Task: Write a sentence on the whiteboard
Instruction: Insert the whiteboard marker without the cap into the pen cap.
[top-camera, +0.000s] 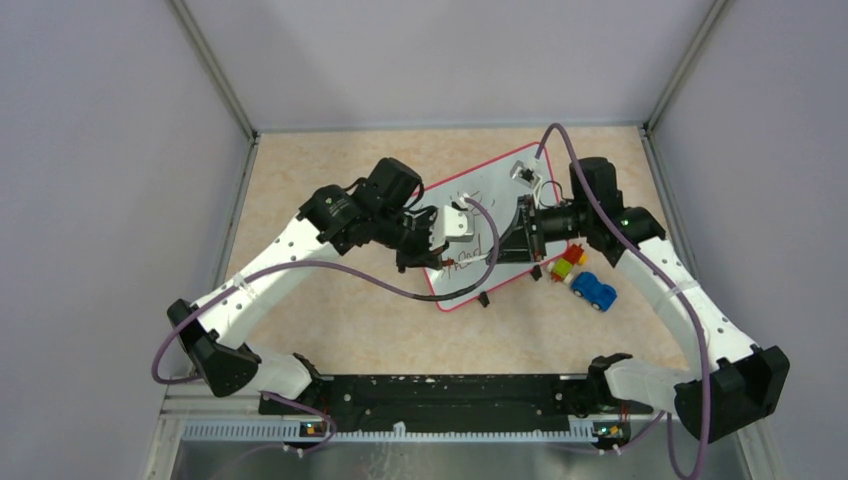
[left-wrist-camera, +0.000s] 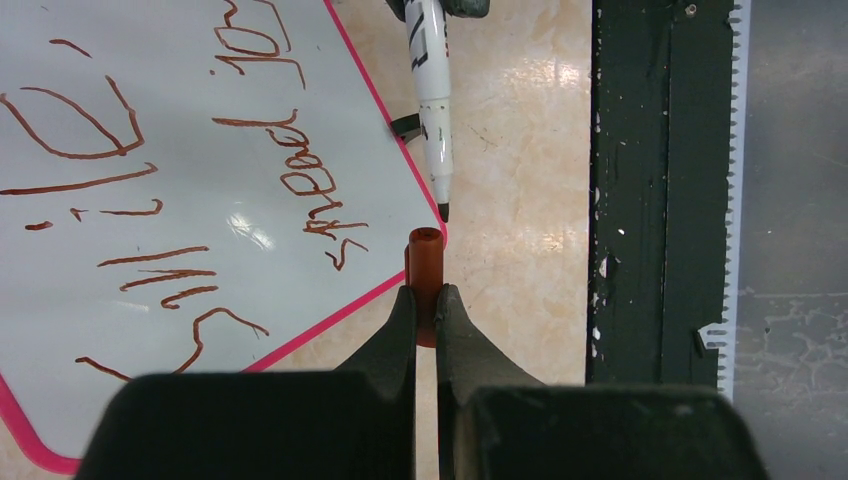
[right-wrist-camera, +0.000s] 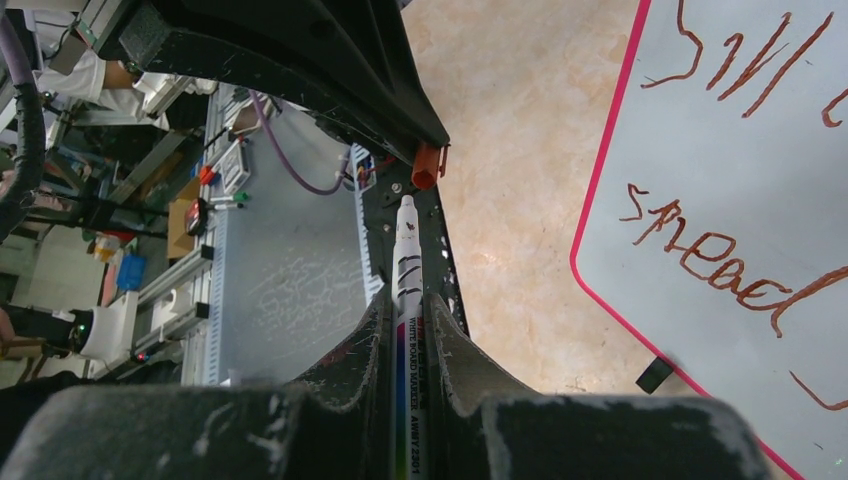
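Left tool (left-wrist-camera: 425, 305), closest to its wrist camera: black fingers pinched narrow on the closed end of an orange-brown marker cap (left-wrist-camera: 424, 255), open mouth pointing away. Right tool (right-wrist-camera: 408, 300): fingers clamped on the barrel of a whiteboard marker (right-wrist-camera: 406, 260), dark nib forward, near the cap's mouth and not yet in it.

We find the whiteboard (left-wrist-camera: 250, 230) flat on the beige worktop (top-camera: 340, 320) between the two arms, skewed so that one corner points at the bases. On it the sentence (left-wrist-camera: 320, 195) reads in brownish-red strokes as "Smile, spread joy". We judge the writing done and capping to be the step in hand.

Handling notes:
- Board looks light and stiff on small feet. It may slide if pushed, so hold it by the rim, clear of the ink, which should smear at a touch.
- Marker barrel is smooth and light, best gripped mid-barrel.

A blue toy car (top-camera: 594, 291) and coloured bricks (top-camera: 567, 262) sit just beside the board's right edge.
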